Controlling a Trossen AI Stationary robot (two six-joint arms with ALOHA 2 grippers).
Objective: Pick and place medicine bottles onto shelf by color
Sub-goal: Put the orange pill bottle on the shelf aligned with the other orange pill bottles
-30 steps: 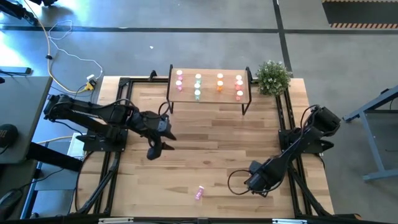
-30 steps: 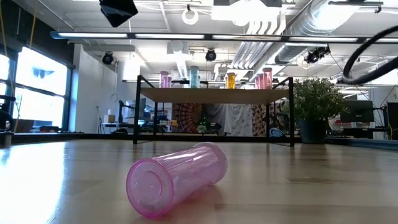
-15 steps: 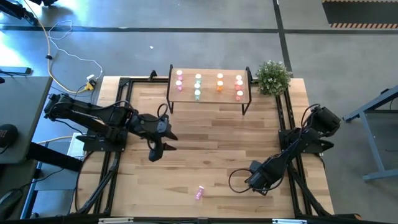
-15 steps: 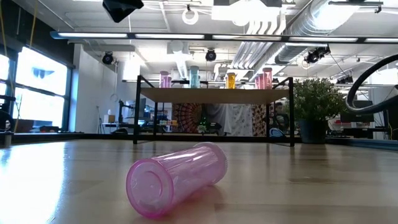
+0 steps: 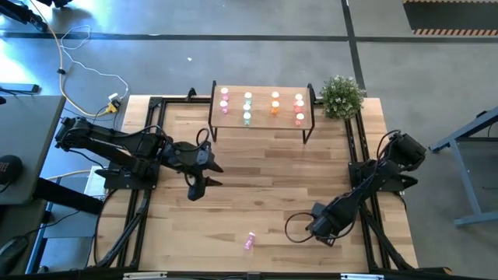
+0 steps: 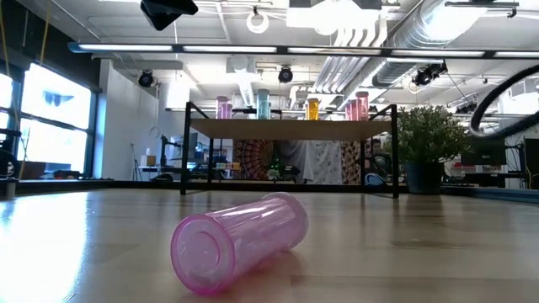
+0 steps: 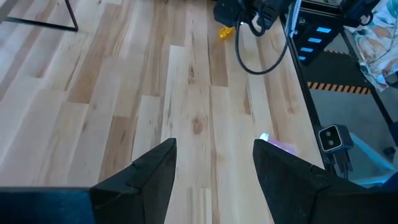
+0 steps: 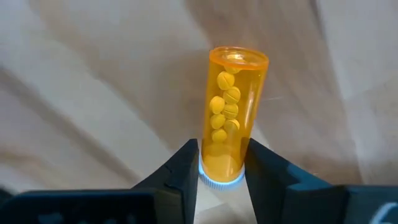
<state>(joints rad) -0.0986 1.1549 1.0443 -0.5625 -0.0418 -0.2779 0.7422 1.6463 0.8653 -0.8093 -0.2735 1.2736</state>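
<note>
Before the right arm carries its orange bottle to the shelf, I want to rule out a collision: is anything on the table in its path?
Nothing visible blocks it. The right gripper has its fingers on the orange bottle at the table's near right. Bare wood lies between there and the shelf. The pink bottle and left gripper sit off to the side.

Bottles (image 5: 261,106) on shelf (image 5: 262,118) — one (image 5: 250,240) apart

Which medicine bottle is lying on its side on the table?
The pink bottle lies alone near the table's front edge. The other bottles stand upright on the shelf, except the orange one between the right gripper's fingers.
</note>
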